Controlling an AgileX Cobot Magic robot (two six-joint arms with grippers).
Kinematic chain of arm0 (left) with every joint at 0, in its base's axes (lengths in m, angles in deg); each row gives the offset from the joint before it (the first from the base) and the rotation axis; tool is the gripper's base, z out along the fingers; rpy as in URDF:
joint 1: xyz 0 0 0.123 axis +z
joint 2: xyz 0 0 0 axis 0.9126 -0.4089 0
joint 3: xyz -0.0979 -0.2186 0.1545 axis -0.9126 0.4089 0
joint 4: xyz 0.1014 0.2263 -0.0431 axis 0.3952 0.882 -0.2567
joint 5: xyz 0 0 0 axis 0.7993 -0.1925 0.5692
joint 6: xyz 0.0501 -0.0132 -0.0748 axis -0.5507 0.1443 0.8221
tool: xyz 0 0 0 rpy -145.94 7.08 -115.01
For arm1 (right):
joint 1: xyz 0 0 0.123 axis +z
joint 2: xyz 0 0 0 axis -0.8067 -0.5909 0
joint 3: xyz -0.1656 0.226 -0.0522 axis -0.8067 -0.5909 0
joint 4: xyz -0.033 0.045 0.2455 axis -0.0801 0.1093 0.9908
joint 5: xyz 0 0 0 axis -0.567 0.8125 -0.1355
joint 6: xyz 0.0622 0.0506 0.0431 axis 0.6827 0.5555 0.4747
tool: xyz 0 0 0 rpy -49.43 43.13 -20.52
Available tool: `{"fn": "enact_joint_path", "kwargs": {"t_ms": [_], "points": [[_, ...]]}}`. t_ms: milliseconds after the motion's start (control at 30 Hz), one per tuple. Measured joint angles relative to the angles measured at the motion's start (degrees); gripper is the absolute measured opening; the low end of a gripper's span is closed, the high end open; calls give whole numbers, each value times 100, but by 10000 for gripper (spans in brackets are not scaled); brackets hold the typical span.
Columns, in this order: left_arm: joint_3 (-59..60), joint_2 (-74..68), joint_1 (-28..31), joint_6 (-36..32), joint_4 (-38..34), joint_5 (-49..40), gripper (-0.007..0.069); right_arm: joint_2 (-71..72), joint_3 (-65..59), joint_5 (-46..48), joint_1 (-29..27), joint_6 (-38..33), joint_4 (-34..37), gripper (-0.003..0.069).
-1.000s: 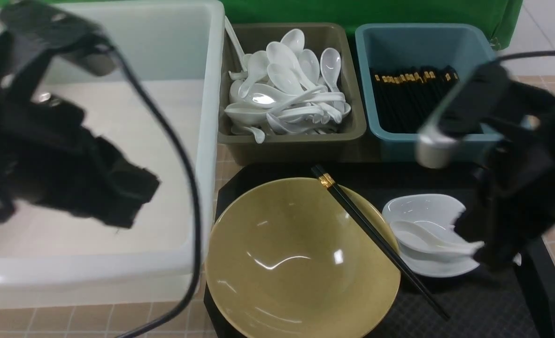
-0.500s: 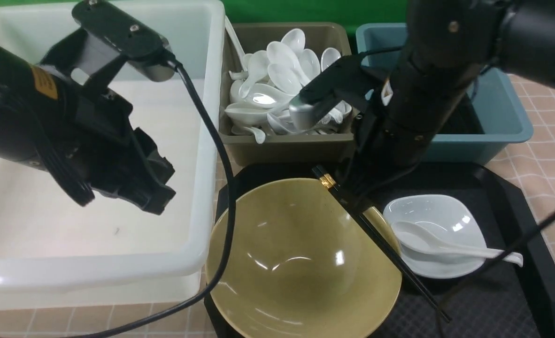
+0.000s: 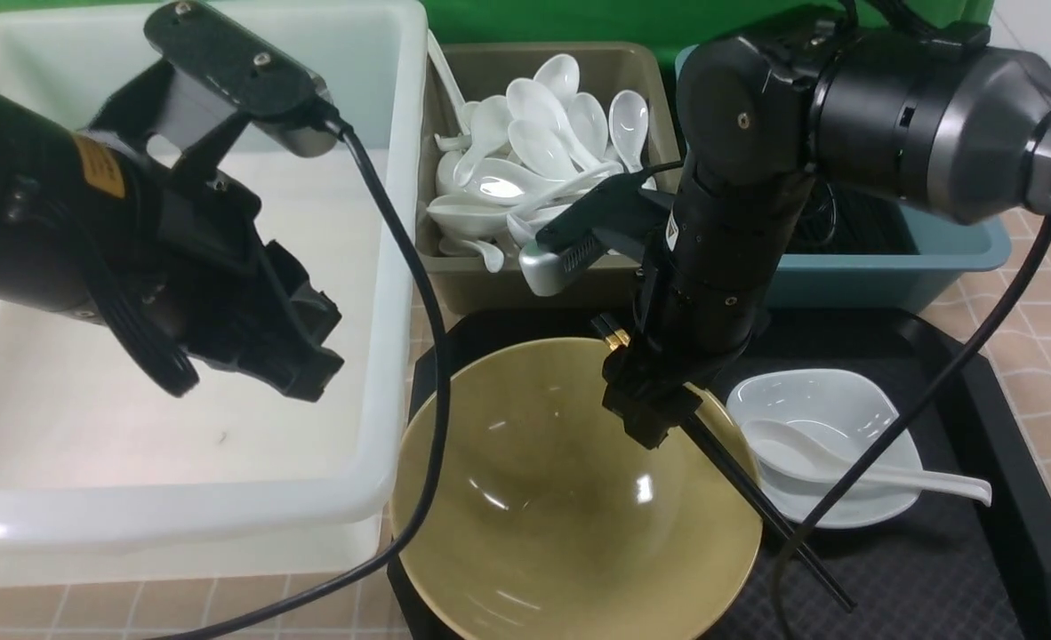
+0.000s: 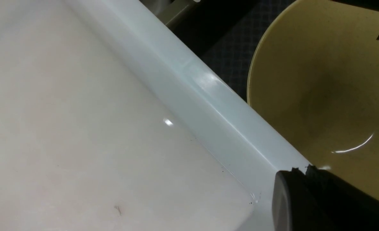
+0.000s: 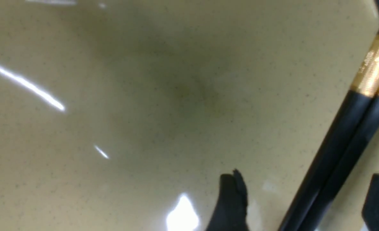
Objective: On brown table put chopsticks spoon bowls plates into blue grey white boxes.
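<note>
Over the yellow bowl [image 3: 534,507], the right claw [image 3: 655,425] spreads wide around the chopsticks [image 3: 754,503], probably to pinch them; the left claw [image 3: 305,373] is closed.

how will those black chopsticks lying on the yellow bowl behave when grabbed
Probably stiff and light: thin, straight chopsticks. Their smooth finish may slip. Lying side by side across the bowl rim, one could roll or separate.

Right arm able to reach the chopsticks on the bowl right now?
Likely yes: the right gripper is open, its fingers either side of the chopsticks lying across the bowl rim, nothing between.
</note>
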Motion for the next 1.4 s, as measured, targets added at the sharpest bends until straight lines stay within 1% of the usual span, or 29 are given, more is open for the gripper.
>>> {"fn": "enact_joint_path", "kwargs": {"t_ms": [133,167,200,233,267,333,400,433,467,667,767,800,833,867,933,967,1033,1067,1100,1200,1267,1333,1367,1400], "points": [[0,0,0,-4,2,5,1,-56,11,0,0,0,5,462],[0,0,0,-4,2,5,1,-113,11,0,0,0,5,426],[0,0,0,-4,2,5,1,-141,11,0,0,0,5,409],[0,0,0,-4,2,5,1,-175,11,0,0,0,5,370],[0,0,0,-4,2,5,1,-185,11,-5,0,0,5,351],[0,0,0,-4,2,5,1,-195,43,1,0,0,5,293],[0,0,0,-4,2,5,1,-195,121,-5,0,0,5,211],[0,0,0,-4,2,5,1,-195,142,-5,0,0,5,204],[0,0,0,-15,2,5,1,-178,203,-5,0,5,5,170],[0,-25,0,-8,9,128,1,0,609,8,0,2,-72,168],[0,-232,0,139,3,576,1,83,1118,40,-48,2,-539,168],[0,-277,0,169,-10,618,1,83,1148,40,-72,10,-596,168],[0,-408,0,263,-43,844,1,89,1269,-2,-130,22,-702,168],[0,-671,0,382,-133,1332,1,89,1503,-263,-328,120,-862,168],[0,-896,0,442,-238,1698,1,89,1630,-497,-474,173,-917,168],[0,-1049,0,456,-315,1947,1,89,1712,-770,-633,256,-962,168],[-104,-1532,0,461,-627,2635,1,89,1801,-1679,-1111,493,-1018,168],[-171,-1636,0,461,-717,2764,1,83,1809,-1877,-1216,560,-1033,168],[-292,-1758,0,430,-831,2917,1,50,1815,-2269,-1419,693,-1036,168],[-577,-1858,0,301,-971,3079,1,-136,1821,-3248,-1872,1127,-1050,168],[-661,-1858,0,253,-991,3112,1,-242,1821,-3561,-2022,1288,-1055,168],[-786,-1798,0,129,-1012,3125,1,-581,1821,-4295,-2379,1717,-1057,168],[-792,-1768,0,113,-1012,3118,1,-749,1821,-4549,-2499,1903,-1062,168],[-792,-1762,0,113,-1012,3118,1,-776,1821,-4583,-2499,1931,-1062,168]]}}
